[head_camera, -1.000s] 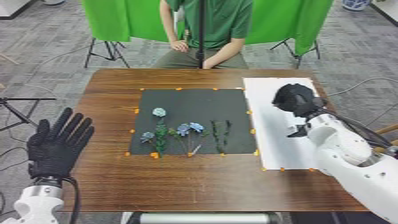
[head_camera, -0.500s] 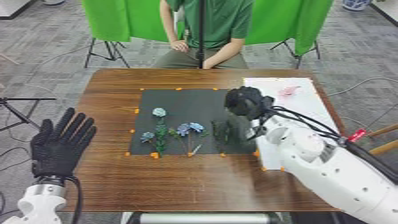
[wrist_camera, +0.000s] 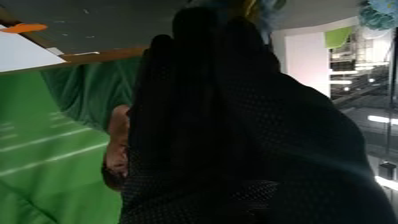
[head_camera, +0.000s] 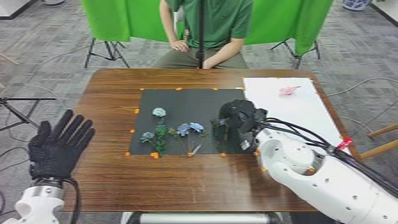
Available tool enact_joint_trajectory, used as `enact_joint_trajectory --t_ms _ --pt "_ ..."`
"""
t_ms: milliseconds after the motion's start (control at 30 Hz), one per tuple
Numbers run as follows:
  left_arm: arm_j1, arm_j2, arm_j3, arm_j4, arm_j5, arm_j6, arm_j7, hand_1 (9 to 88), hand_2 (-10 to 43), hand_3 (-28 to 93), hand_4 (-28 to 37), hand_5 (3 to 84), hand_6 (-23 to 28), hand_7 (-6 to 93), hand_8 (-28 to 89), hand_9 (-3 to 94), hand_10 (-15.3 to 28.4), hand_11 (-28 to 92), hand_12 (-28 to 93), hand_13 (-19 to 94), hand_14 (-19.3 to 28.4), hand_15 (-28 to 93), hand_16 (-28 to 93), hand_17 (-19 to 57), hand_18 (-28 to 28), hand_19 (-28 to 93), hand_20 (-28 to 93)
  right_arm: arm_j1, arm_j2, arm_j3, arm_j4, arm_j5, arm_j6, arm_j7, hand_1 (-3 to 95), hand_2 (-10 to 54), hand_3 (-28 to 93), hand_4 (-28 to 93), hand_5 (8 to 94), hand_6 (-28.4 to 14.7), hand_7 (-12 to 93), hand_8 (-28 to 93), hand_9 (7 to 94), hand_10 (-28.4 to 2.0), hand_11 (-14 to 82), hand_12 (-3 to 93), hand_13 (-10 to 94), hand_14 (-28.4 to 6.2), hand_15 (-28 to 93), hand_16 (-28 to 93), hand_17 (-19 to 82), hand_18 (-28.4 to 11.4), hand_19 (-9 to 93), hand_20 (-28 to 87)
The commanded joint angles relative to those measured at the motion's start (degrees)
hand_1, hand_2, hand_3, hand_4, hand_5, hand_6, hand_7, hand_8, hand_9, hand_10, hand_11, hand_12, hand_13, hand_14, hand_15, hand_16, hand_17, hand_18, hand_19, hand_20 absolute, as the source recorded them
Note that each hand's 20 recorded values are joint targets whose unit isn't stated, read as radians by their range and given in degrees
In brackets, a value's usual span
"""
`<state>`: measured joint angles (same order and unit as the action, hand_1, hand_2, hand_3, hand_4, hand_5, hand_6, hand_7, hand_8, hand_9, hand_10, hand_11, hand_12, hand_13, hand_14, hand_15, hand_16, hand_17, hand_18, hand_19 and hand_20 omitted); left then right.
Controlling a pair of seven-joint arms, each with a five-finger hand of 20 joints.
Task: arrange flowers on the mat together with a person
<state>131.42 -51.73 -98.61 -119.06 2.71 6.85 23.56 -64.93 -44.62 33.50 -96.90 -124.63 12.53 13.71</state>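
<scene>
Flowers [head_camera: 183, 129] lie left of the right hand [head_camera: 238, 116].

The worktop [head_camera: 195, 187] is brown wood, its grain visible under a smooth finish with a soft sheen. The mat [head_camera: 191, 97] has a flat, matt, dark grey surface, while the white sheet [head_camera: 275, 112] next to it looks smooth and papery. Black fabric covers the left hand [head_camera: 53, 150] and the right hand [head_camera: 238, 117], dull overall, with a finely dimpled texture in the right wrist view. The right arm's white shell [head_camera: 329, 185] appears smooth, like hard plastic. The blue flowers [head_camera: 184, 129] have matt petals, perhaps cloth, though they're too small to be certain. Behind, the green drape [head_camera: 115, 20] is softly folded cloth.
</scene>
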Motion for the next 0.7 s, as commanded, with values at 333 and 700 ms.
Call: enact_joint_trajectory --t_ms 333,700 --pt "1.66 -0.84 -0.74 -0.34 -1.34 1.29 -0.29 25.2 12.1 71 -28.3 41.3 6.6 5.5 -8 36.8 13.0 13 6 27 14.7 27 -6 -2.6 11.2 23 11 -3.42 1.23 3.28 -3.28 -0.66 -2.67 -0.33 63.6 -9.5 66 -28 61.2 7.4 21 -16 58.0 -3.7 8.3 11.3 62 -2.3 12 37 33 -10.7 57 36" --pt "1.06 -0.84 -0.69 0.16 -1.36 1.61 -0.86 25.3 12.0 71 -28.3 39.5 6.4 5.6 -8 36.7 12.8 13 6 27 14.8 27 -6 -2.8 11.5 23 11 -9.05 3.53 8.77 -7.79 1.18 -0.79 -1.80 63.8 -9.5 66 -28 59.1 7.6 21 -16 56.8 -3.3 8.1 11.1 62 -2.1 13 38 31 -11.3 56 36"
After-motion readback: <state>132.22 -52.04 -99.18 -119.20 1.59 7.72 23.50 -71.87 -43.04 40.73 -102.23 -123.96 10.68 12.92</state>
